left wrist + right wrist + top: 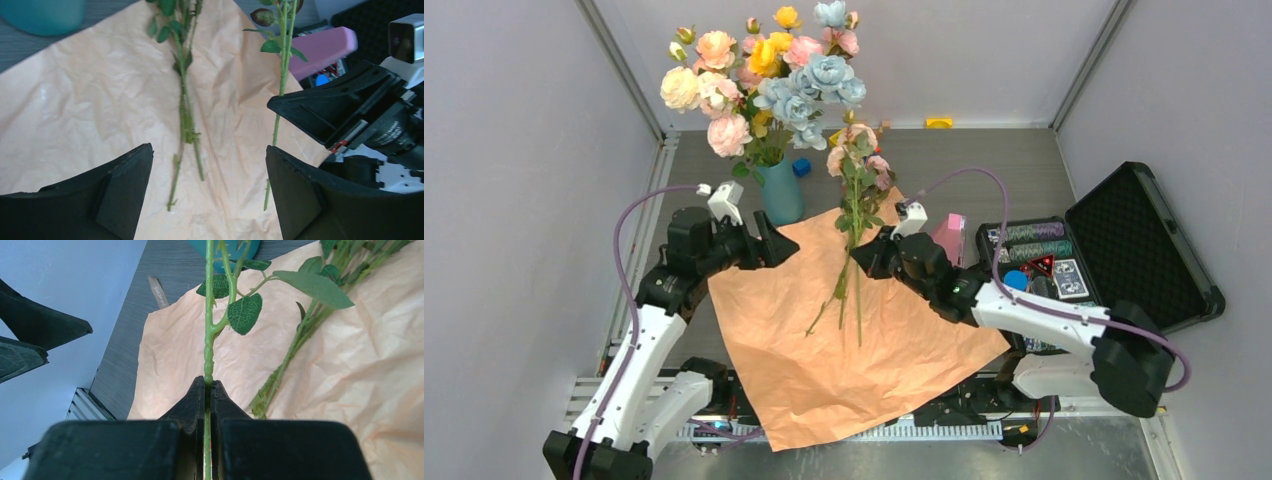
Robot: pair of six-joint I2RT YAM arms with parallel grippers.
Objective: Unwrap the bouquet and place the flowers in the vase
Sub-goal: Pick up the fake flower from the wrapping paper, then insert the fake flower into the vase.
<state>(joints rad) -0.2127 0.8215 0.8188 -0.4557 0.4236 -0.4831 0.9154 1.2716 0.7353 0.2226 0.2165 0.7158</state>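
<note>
The bouquet is unwrapped: its tan-orange paper (824,370) lies flat on the table. A few leafy flowers (856,160) rest on it, stems toward me. My right gripper (862,262) is shut on one green stem (208,340), which runs up between its jaws (209,387). The other stems (292,352) lie beside it on the paper (380,390). The teal vase (781,192) stands at the paper's far left corner and holds several blooms. My left gripper (769,245) hovers open just in front of the vase, over the paper (90,100), with nothing between its fingers (125,185).
An open black case (1139,250) with chips and cards sits at the right. A pink box (951,237) stands between it and the paper. A small blue block (801,167) lies by the vase, a yellow piece (939,122) at the back wall.
</note>
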